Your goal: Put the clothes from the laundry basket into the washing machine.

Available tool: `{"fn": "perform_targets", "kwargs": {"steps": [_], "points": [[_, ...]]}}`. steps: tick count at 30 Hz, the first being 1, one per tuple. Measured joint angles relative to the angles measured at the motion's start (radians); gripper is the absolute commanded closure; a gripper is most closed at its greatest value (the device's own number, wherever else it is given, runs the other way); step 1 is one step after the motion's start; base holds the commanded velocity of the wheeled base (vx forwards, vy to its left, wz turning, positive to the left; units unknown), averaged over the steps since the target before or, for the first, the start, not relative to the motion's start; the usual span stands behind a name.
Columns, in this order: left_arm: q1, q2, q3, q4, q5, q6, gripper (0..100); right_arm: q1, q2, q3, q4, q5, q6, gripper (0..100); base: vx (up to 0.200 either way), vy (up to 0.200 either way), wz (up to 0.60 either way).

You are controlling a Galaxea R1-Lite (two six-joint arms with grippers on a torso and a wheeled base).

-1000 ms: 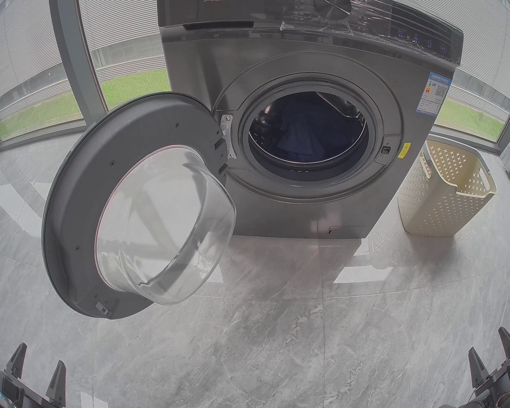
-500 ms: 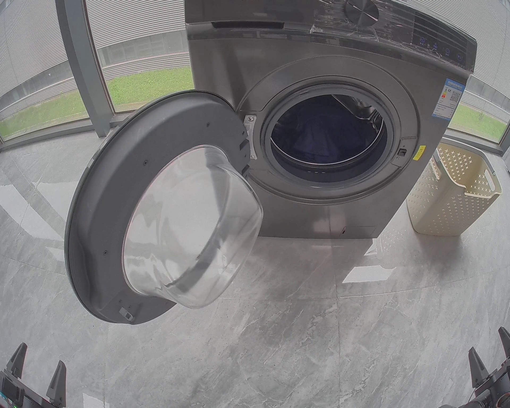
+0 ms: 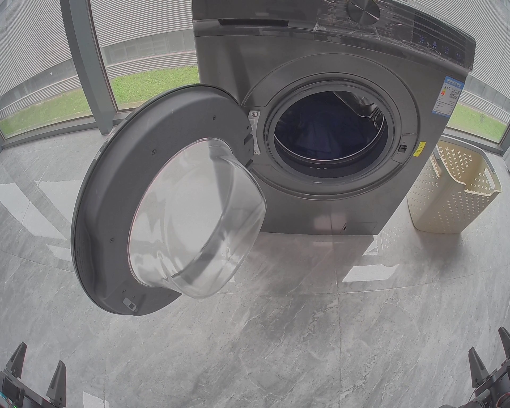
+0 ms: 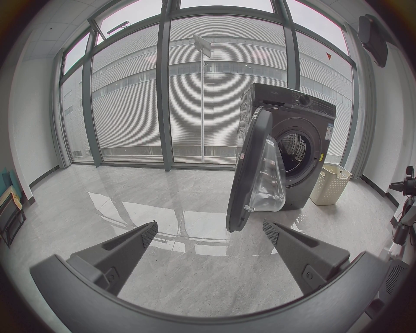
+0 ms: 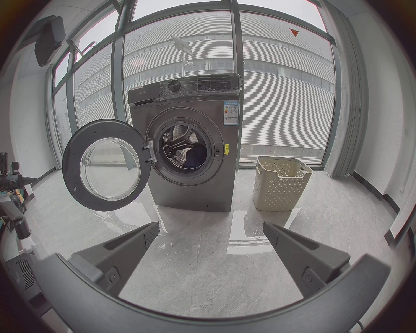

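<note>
1. We see the left gripper (image 3: 40,358) low at the near left of the head view. Its two dark fingers (image 4: 125,247) stand wide apart with only floor showing between them, so it has hold of nothing.
2. The right gripper (image 3: 487,342) sits low at the near right, well apart from the left one. Its fingers (image 5: 303,256) are likewise spread wide and carry nothing.
3. Both grippers are well short of the washing machine (image 3: 319,212), a grey front-loader that stands on the floor ahead of us with its back to the windows.
4. The machine's round door (image 3: 117,186) is swung wide open on its hinge at the left of the opening. Its clear bowl-shaped glass (image 3: 196,218) bulges out toward us.
5. Through the open mouth we see the drum (image 3: 366,106), and inside it a dark blue garment (image 3: 319,133) lying toward the back and lower part.
6. The laundry basket (image 3: 451,191), cream plastic with perforated walls, stands upright on the floor just beside the machine's right side. The right wrist view shows a small gap between the two.
7. On the machine's top front there is a dial (image 3: 364,8). A label sticker (image 3: 450,95) is at the upper right of the front, and a small yellow sticker (image 3: 419,149) is beside the door latch.
8. The floor (image 3: 297,329) is glossy grey stone-look tile. Behind the machine, a dark window post (image 3: 87,64) divides tall panes that look onto a strip of grass (image 3: 149,85).
</note>
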Motion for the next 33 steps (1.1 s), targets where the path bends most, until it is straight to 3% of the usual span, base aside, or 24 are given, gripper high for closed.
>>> {"fn": "perform_targets", "kwargs": {"steps": [5,10,15,33], "points": [[0.0,0.0,0.0,0.0,-0.001,0.024,0,0.0,0.0,0.0,0.0,0.0,0.0,0,0.0,0.0,0.0],[0.0,0.0,0.0,0.0,-0.013,0.012,0,0.0,0.0,0.0,0.0,0.0,0.0,0,0.0,0.2,0.0],[0.0,0.001,0.0,0.0,-0.013,0.024,0,0.001,0.0,0.0,0.0,0.001,0.0,0,0.0,0.2,0.0],[0.0,0.008,-0.037,-0.038,-0.012,0.023,0,0.0,0.001,0.0,-0.001,0.001,-0.001,0,0.0,0.0,0.0]]}}
